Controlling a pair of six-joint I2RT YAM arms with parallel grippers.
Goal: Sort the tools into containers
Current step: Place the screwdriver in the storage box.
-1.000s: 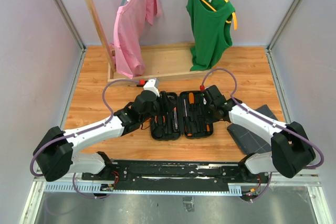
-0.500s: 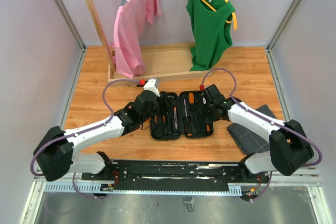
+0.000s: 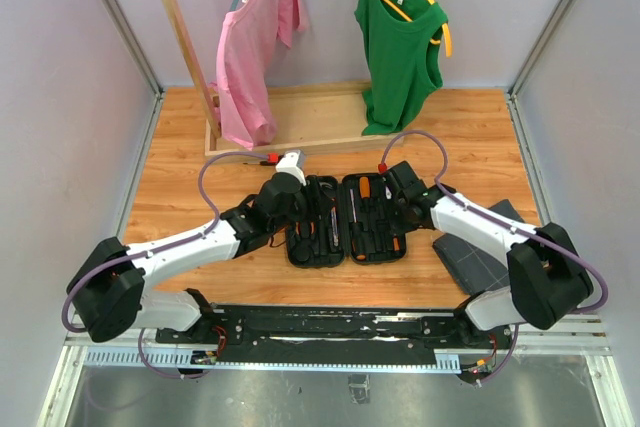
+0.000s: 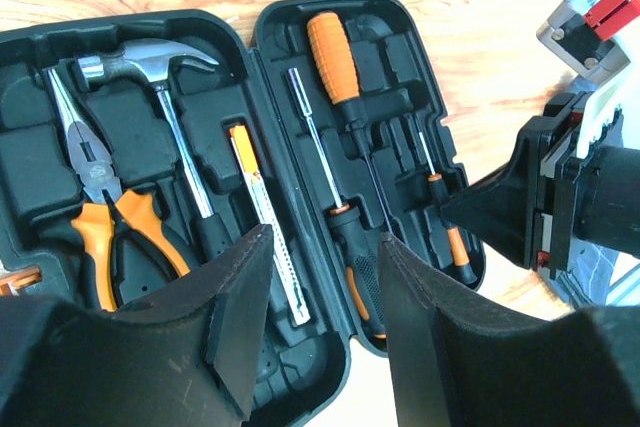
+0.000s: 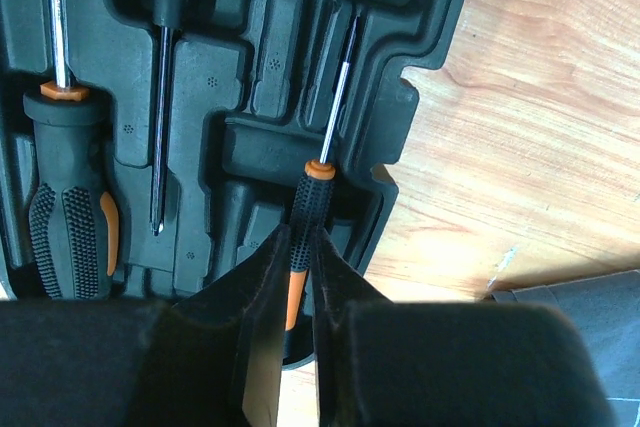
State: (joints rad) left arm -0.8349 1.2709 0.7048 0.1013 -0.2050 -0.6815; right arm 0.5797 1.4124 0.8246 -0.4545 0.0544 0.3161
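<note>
Tool case [image 4: 395,42] looks almost filled; right gripper [image 5: 300,247] jaws pinch a slim screwdriver [image 5: 310,187] at its slot, left gripper [image 4: 320,247] jaws open, empty.

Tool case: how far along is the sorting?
Done: hammer, orange-handled pliers and two big screwdrivers sit in the tool case. In hand: the right jaws pinch a small screwdriver at its edge slot. Left: seat it, release; some slots look unfilled.
</note>
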